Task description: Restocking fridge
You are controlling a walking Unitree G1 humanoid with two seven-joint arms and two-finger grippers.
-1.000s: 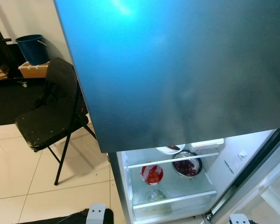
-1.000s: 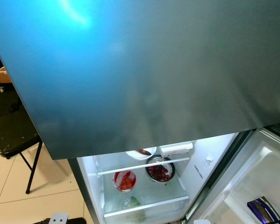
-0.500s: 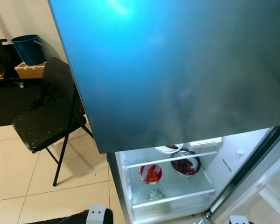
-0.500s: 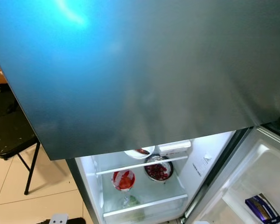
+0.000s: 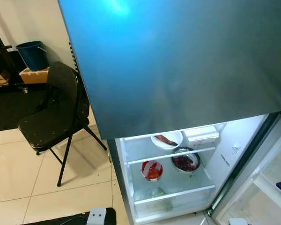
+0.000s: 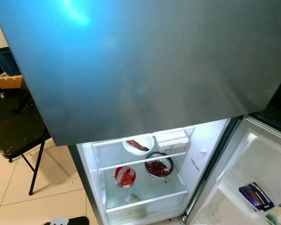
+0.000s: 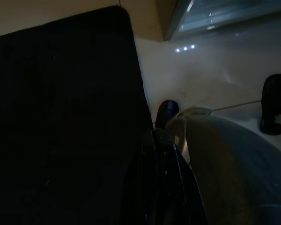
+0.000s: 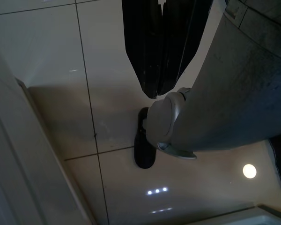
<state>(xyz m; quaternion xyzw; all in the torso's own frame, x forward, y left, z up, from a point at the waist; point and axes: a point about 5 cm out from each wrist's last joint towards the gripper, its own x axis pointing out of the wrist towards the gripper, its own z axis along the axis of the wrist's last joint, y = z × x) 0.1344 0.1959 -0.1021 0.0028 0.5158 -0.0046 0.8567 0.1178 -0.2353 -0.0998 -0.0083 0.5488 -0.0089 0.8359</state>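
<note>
Where tiles gleam, chair (black), fridge

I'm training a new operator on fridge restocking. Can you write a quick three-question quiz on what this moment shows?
1. True or false: the lower fridge door stands open.
2. On the glass shelf the steel bowl of dark red food sits on which side of the red-filled glass cup: A) the robot's left, B) the robot's right?
3. Fill in: the white bowl lies on the shelf ____ the steel bowl.

Key: 1 true; 2 B; 3 above.
</note>
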